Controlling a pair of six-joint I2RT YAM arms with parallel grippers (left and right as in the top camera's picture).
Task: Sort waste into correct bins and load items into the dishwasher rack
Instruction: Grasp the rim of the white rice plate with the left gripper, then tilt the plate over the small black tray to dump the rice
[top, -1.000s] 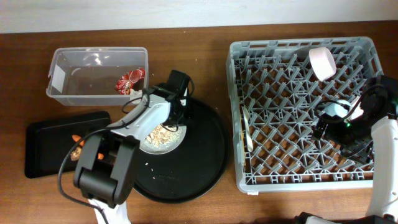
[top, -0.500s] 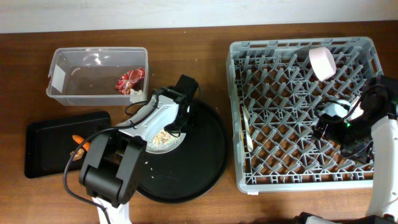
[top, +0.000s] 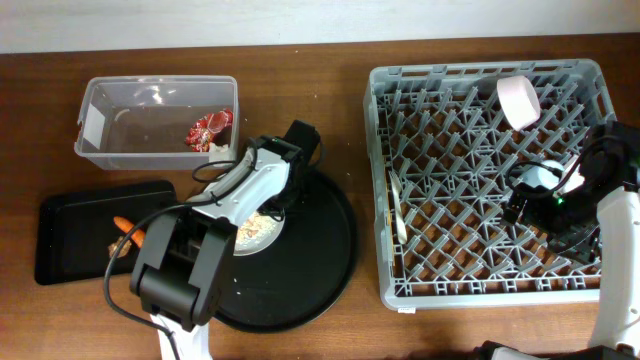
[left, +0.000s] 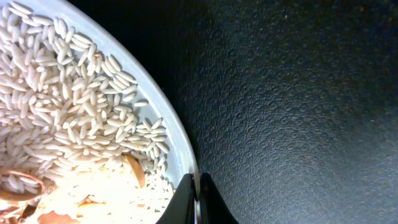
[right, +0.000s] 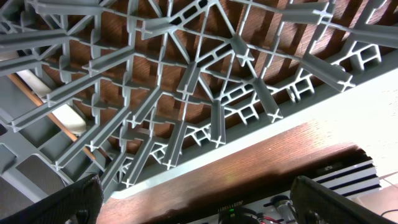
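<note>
Left wrist: left gripper (left: 196, 190) clamps the white plate (left: 176, 146) by its rim

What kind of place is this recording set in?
Probably a lab mock-up of kitchen clean-up, not a real kitchen: a grey dishwasher rack, clear tub and rice-covered plate on a wooden table.

The white-and-black left arm (top: 235, 195) slants from the overhead frame's lower left toward its middle. Its left gripper (left: 198, 198) is pinched on the rim of a round white plate (left: 179, 138). At the right edge the right arm (top: 620, 215) bends inward, its right gripper (right: 196, 190) spread wide, with a finger at each bottom corner of its wrist view.
</note>
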